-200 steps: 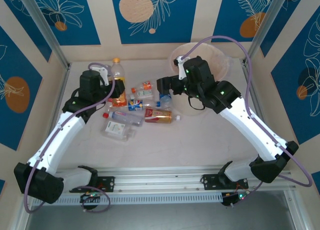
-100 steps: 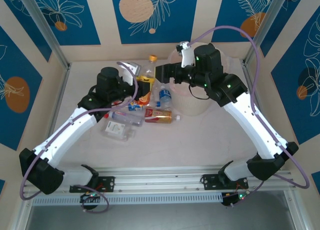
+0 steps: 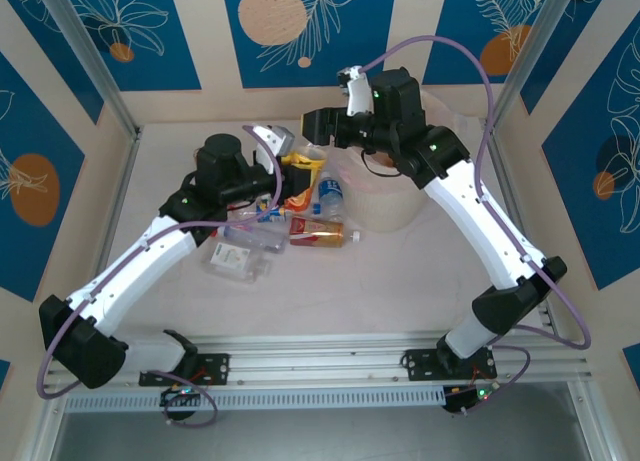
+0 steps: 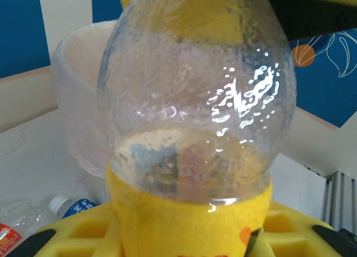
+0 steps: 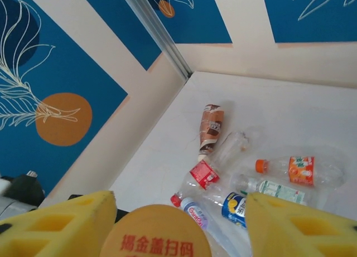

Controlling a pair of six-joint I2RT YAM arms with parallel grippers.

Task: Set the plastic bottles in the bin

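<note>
Two tools are meeting on one bottle here. Your left tool (image 3: 290, 171) is pinching the held bottle (image 4: 195, 101) around its yellow-labelled lower body. It is carrying the bottle cap uppermost in the air just beside the bin (image 3: 395, 206), clear of the tabletop (image 3: 420, 281). Your right tool (image 5: 179, 212) is hanging over the orange cap (image 5: 156, 237) with its foam pads (image 5: 61, 223) spread to either side. A gap is showing at both pads, so it is gripping nothing.

This is looking like a handover. You should be centring the cap between the pads before pressing them together; in the right wrist view it is sitting nearer the left-hand pad. Be holding the left pinch firm until the right one is seated, because that thin clear wall is probably going to crush and slip. After that, be lifting over the bin's lined rim rather than dragging against it. The loose bottles (image 3: 318, 231) are lying heaped on the tabletop between the arms.
</note>
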